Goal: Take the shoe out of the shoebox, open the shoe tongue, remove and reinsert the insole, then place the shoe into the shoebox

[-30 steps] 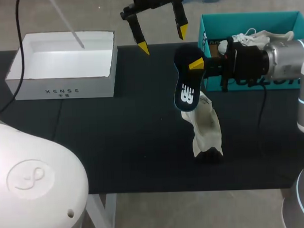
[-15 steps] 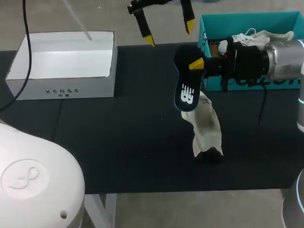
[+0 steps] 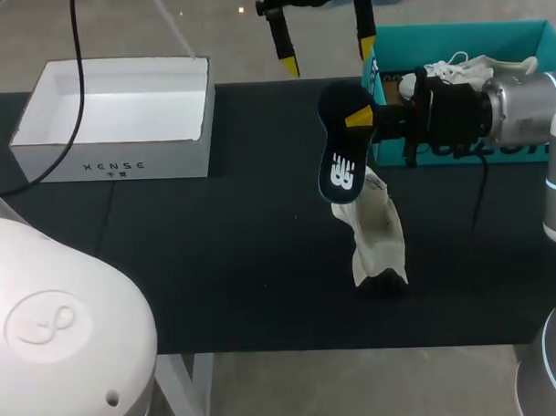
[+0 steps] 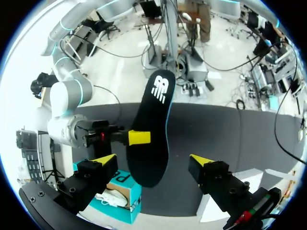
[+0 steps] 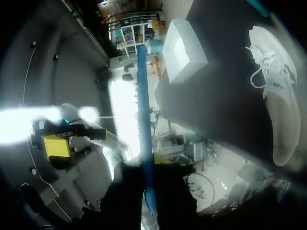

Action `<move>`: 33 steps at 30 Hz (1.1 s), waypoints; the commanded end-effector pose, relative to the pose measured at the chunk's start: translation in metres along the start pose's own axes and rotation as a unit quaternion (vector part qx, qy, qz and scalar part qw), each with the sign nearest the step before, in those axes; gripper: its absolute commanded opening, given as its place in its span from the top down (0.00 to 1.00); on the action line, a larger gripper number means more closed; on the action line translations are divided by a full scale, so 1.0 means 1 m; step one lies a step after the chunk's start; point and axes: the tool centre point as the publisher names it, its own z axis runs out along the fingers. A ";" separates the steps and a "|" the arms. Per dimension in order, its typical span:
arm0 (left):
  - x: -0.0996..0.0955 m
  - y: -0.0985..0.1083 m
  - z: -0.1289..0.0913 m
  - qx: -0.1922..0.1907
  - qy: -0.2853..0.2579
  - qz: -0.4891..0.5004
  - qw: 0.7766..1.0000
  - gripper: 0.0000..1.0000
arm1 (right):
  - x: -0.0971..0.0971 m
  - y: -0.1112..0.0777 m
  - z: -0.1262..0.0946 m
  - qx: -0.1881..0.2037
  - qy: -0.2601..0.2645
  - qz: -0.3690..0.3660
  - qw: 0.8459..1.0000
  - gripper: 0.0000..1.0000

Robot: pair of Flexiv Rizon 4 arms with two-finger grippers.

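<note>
My right gripper (image 3: 359, 118) is shut on a dark insole (image 3: 341, 151) with a white logo and holds it roughly flat above the table. Under the insole a cream shoe (image 3: 376, 230) lies on the black mat. My left gripper (image 3: 328, 57) hangs open over the table's far edge, beyond the insole and apart from it. In the left wrist view the insole (image 4: 154, 129) spans the gap ahead of the open left gripper (image 4: 153, 162). In the right wrist view the insole (image 5: 143, 110) shows edge-on in the right gripper (image 5: 146, 165), with the shoe (image 5: 278, 105) off to one side.
The teal shoebox (image 3: 519, 35) stands at the back right behind my right arm, with a second pale shoe (image 3: 470, 70) in it. A white open box (image 3: 116, 150) sits at the back left. Black mat lies bare between that box and the shoe.
My left gripper, still open, has moved right and farther back toward the teal shoebox. The right gripper, insole and shoe have stayed put.
</note>
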 end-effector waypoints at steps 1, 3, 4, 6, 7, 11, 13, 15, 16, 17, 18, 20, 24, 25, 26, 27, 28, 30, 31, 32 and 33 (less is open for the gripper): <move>-0.001 -0.001 -0.002 -0.002 0.003 0.001 1.000 0.00 | 0.000 0.000 0.001 0.000 0.000 0.000 1.000 1.00; -0.001 -0.001 -0.002 -0.002 0.003 0.001 1.000 0.00 | 0.000 0.000 0.001 0.000 0.000 0.000 1.000 1.00; -0.001 -0.001 -0.002 -0.002 0.003 0.001 1.000 0.00 | 0.000 0.000 0.001 0.000 0.000 0.000 1.000 1.00; -0.001 -0.001 -0.002 -0.002 0.003 0.001 1.000 0.00 | 0.000 0.000 0.001 0.000 0.000 0.000 1.000 1.00; -0.001 -0.001 -0.002 -0.002 0.003 0.001 1.000 0.00 | 0.000 0.000 0.001 0.000 0.000 0.000 1.000 1.00; -0.001 -0.001 -0.002 -0.002 0.003 0.001 1.000 0.00 | 0.000 0.000 0.001 0.000 0.000 0.000 1.000 1.00; -0.001 -0.001 -0.002 -0.002 0.003 0.001 1.000 0.00 | 0.000 0.000 0.001 0.000 0.000 0.000 1.000 1.00; -0.001 -0.001 -0.002 -0.002 0.003 0.001 1.000 0.00 | 0.000 0.001 0.000 -0.002 -0.007 -0.001 1.000 1.00; -0.001 -0.001 -0.002 -0.002 0.003 0.001 1.000 0.00 | -0.001 0.001 -0.002 -0.003 -0.012 -0.001 1.000 1.00; -0.001 -0.001 -0.002 -0.002 0.003 0.001 1.000 0.00 | -0.003 0.002 -0.004 -0.003 -0.013 0.000 1.000 1.00; -0.001 -0.001 -0.002 -0.002 0.003 0.001 1.000 0.00 | -0.005 0.001 -0.006 -0.003 -0.012 0.000 1.000 1.00; -0.001 -0.001 -0.002 -0.002 0.003 0.001 1.000 0.00 | -0.010 -0.001 -0.010 -0.007 -0.017 0.004 1.000 1.00; -0.001 -0.001 -0.002 -0.002 0.003 0.001 1.000 0.00 | -0.017 -0.006 -0.018 -0.011 -0.018 0.008 1.000 1.00; -0.001 -0.001 -0.002 -0.002 0.003 0.001 1.000 0.00 | -0.018 -0.007 -0.019 -0.013 -0.018 0.009 1.000 1.00; -0.001 -0.001 -0.002 -0.002 0.003 0.001 1.000 0.00 | -0.018 -0.008 -0.019 -0.015 -0.017 0.009 1.000 1.00; -0.001 -0.001 -0.002 -0.002 0.003 0.001 1.000 0.00 | -0.018 -0.009 -0.020 -0.015 -0.017 0.009 1.000 1.00; -0.001 -0.001 -0.002 -0.002 0.003 0.001 1.000 0.00 | -0.018 -0.010 -0.019 -0.014 -0.018 0.009 1.000 1.00; -0.001 -0.001 -0.002 -0.002 0.003 0.001 1.000 0.00 | -0.017 -0.010 -0.020 -0.009 -0.022 0.007 1.000 1.00; -0.001 -0.001 -0.002 -0.002 0.003 0.001 1.000 0.00 | -0.017 -0.010 -0.020 -0.009 -0.022 0.007 1.000 1.00; -0.001 -0.001 -0.002 -0.002 0.003 0.001 1.000 0.00 | -0.017 -0.010 -0.020 -0.009 -0.022 0.007 1.000 1.00; -0.001 -0.001 -0.002 -0.002 0.003 0.001 1.000 0.00 | -0.017 -0.010 -0.020 -0.009 -0.022 0.007 1.000 1.00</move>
